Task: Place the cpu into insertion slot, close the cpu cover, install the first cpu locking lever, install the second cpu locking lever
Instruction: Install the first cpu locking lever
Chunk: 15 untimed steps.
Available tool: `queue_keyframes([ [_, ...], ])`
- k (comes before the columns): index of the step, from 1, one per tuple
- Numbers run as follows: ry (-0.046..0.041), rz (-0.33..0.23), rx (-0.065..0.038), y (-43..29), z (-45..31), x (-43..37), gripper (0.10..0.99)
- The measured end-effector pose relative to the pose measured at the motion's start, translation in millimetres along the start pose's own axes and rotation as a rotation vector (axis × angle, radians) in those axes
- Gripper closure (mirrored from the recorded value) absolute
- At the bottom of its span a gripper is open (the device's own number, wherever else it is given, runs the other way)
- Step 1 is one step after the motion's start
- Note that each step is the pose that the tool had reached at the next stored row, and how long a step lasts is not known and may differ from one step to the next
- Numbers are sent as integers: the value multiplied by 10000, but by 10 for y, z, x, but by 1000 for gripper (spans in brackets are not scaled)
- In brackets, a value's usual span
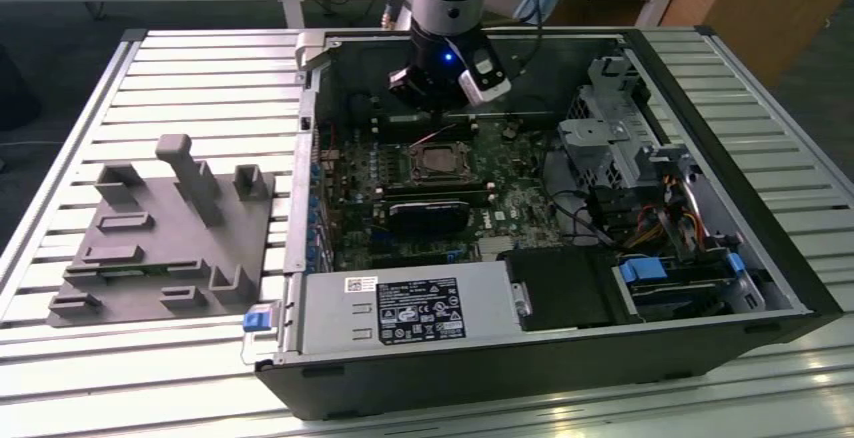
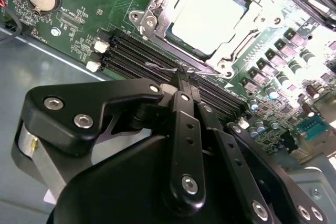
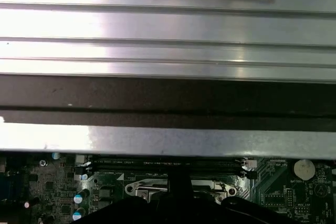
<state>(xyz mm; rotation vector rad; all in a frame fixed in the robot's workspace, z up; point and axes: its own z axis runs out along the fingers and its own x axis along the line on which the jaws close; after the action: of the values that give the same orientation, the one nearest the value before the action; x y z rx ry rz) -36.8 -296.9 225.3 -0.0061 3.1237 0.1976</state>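
Your cpu [image 2: 210, 17] sits under the lowered cover [image 2: 161, 4] just beyond the gripper [image 2: 184, 77], whose fingers are pinched together at a lever's [image 2: 160, 67] wire end; latching looks unfinished.

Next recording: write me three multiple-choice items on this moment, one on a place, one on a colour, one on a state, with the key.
1. The grey fixture stands:
A) on the exterior view's left of the computer case
B) inside the case
C) on the exterior view's right of it

2. The circuit board is:
A) red
B) blue
C) green

3. The chip is:
A) loose on the case's edge
B) seated on the board inside the metal frame
C) on the fixture

Key:
1 A, it sits on the slatted table beside the case.
2 C, green shows in both wrist views.
3 B, the frame surrounds it.
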Motion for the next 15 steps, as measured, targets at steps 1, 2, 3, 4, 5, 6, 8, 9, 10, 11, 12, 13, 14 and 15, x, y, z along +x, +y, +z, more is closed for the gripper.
queue_keyframes([
  [1,0,1,0,1,6,-2,973],
  [2,0,2,0,2,12,-4,973],
  [3,0,2,1,3,18,-7,973],
  [4,1,1,2,4,23,-11,973],
  [5,1,2,1,5,27,-15,973],
  [6,0,2,0,7,32,-18,973],
  [8,-1,3,-1,12,39,-26,973],
  [9,-1,3,-1,13,43,-30,973],
  [10,-1,5,-1,14,47,-35,973],
  [11,-1,6,0,15,50,-39,973],
  [12,0,7,1,15,52,-44,973],
  [13,0,8,1,15,54,-47,973],
  [14,-1,8,1,14,57,-48,973],
  [15,-1,9,1,14,59,-50,973],
])
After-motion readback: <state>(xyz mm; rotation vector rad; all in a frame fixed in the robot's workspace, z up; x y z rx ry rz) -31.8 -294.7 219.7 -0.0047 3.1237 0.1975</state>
